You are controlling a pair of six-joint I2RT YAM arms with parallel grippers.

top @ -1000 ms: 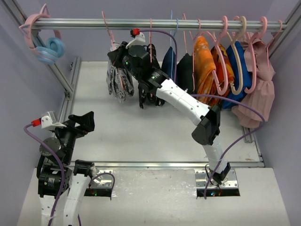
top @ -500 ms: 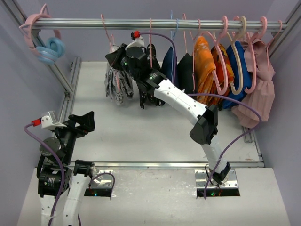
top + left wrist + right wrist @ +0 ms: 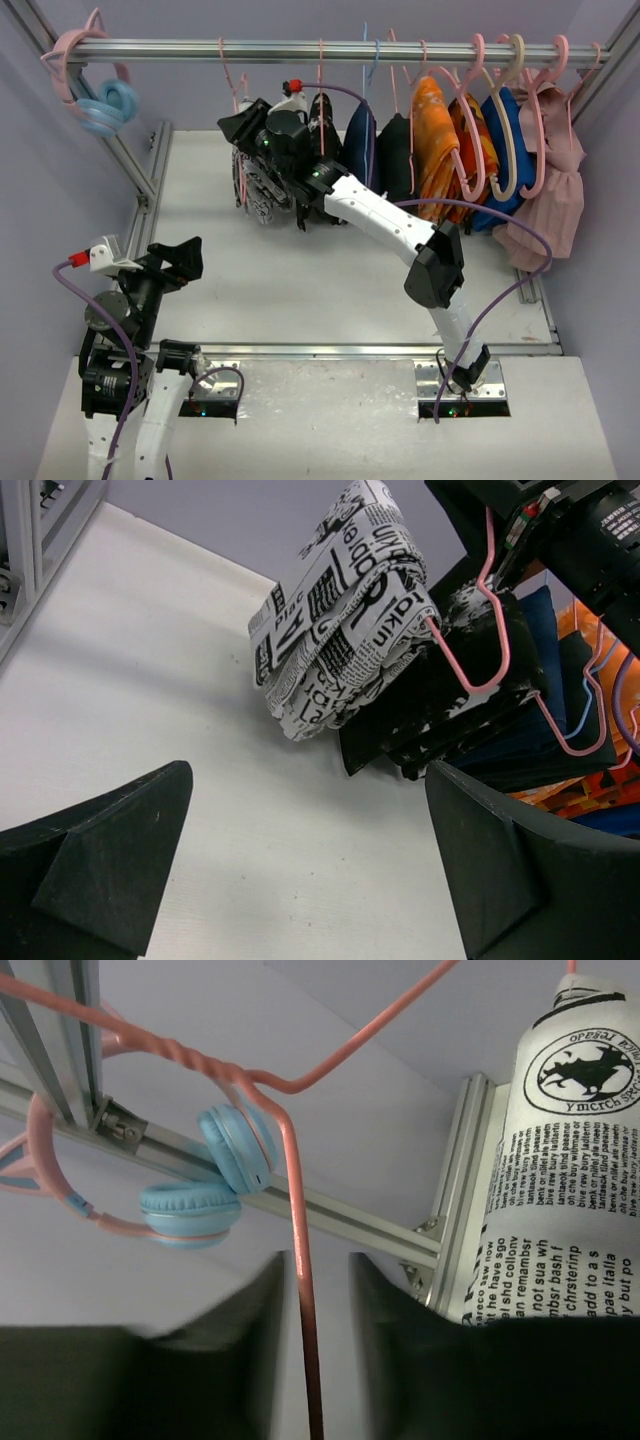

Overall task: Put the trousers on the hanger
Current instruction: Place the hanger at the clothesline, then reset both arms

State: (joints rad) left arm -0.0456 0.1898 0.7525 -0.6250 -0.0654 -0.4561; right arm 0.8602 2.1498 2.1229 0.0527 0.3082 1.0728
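A: How much of the trousers [image 3: 258, 200] is covered in the top view?
B: Only their upper part is hidden behind the right gripper [image 3: 240, 125]; the lower wire of the hanger [image 3: 231, 72] shows below it.
A: And at the right wrist?
B: The fingers [image 3: 245, 1305] are blurred. Lower down, the wire stays visible between them, but contact cannot be judged. The trousers are cut off by the right edge.

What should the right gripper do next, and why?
Probably open a little wider and back straight off. The right gripper has its jaws slightly apart around the hanger wire, the trousers hang folded over the hanger, and its hook seems to sit on the rail.
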